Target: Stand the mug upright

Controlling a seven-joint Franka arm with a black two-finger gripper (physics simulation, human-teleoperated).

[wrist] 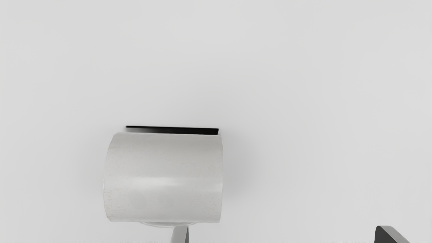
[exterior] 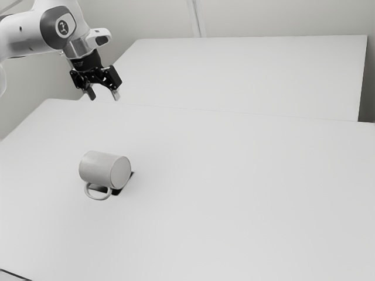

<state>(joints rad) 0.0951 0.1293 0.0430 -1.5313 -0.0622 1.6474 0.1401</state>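
- While the mug (exterior: 101, 169) lies on its side on the white table (exterior: 234, 199), the gripper (exterior: 104, 96) hangs higher up, well apart from it.
- Its two fingers stand wide open, with nothing held.
- The mug's handle (exterior: 98, 198) sits low; one round end faces the exterior view's right.

No text is legible; an emblem (exterior: 62, 27) marks the arm (exterior: 22, 36).

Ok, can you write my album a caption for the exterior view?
A mug lies on its side on a white table, an open gripper raised nearby.
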